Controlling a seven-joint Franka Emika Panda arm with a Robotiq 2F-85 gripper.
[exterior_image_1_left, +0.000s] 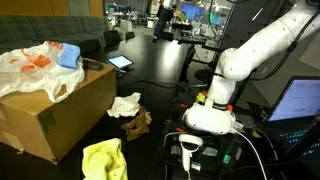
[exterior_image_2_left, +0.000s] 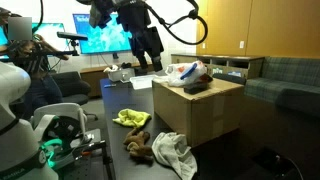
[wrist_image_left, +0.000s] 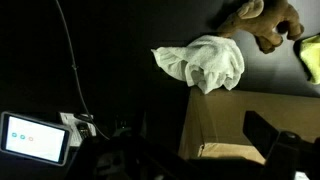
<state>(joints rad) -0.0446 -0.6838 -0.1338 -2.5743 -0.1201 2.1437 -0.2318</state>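
Observation:
My gripper (exterior_image_2_left: 145, 45) hangs high above the dark table and looks open and empty; it also shows in an exterior view (exterior_image_1_left: 164, 14). In the wrist view its dark fingers (wrist_image_left: 200, 145) partly cover the cardboard box (wrist_image_left: 240, 125). The box (exterior_image_1_left: 50, 110) (exterior_image_2_left: 200, 110) carries a white and orange plastic bag (exterior_image_1_left: 35, 65) (exterior_image_2_left: 185, 72). Beside the box lie a white cloth (wrist_image_left: 205, 62) (exterior_image_1_left: 125, 103) (exterior_image_2_left: 172, 150), a brown stuffed toy (wrist_image_left: 262, 22) (exterior_image_1_left: 137, 125) (exterior_image_2_left: 138, 145) and a yellow cloth (wrist_image_left: 310, 55) (exterior_image_1_left: 105, 158) (exterior_image_2_left: 132, 118).
A lit tablet (wrist_image_left: 35, 137) (exterior_image_1_left: 120, 62) lies on the table with a cable running from it. A laptop (exterior_image_1_left: 300, 100) stands next to the robot base (exterior_image_1_left: 212, 115). A large screen (exterior_image_2_left: 100, 35) and sofas stand behind the table.

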